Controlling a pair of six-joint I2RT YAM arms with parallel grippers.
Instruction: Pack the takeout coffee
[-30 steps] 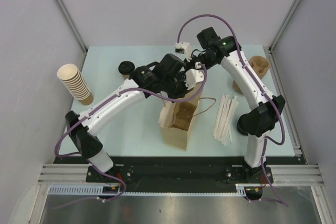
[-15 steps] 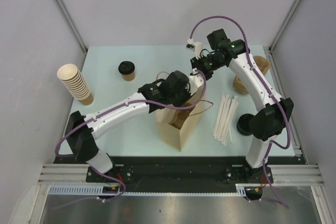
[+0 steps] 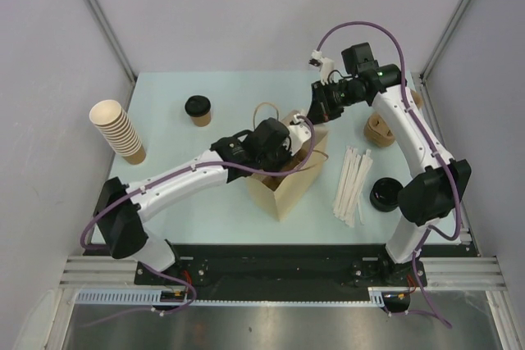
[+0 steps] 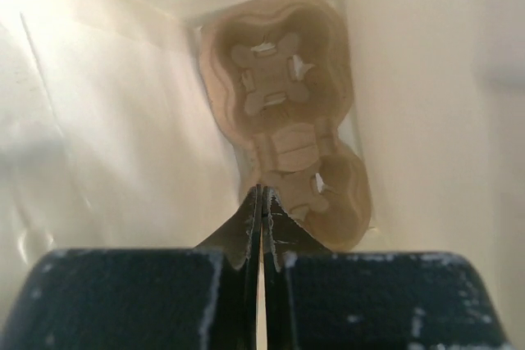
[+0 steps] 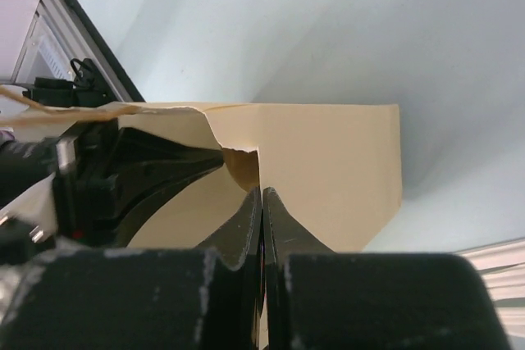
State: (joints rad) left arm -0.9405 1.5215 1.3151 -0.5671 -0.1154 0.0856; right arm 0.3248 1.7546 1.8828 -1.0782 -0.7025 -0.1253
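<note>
Left gripper (image 4: 261,201) reaches down inside the paper bag (image 3: 289,193), its jaws pressed together well above the moulded-pulp cup carrier (image 4: 279,79), which sits lengthwise deep in the bag. Right gripper (image 5: 261,196) is closed, pinching the bag's far-right rim. The lidded paper cup (image 3: 198,110) stands on the table (image 3: 164,88), far left, well apart from the bag
</note>
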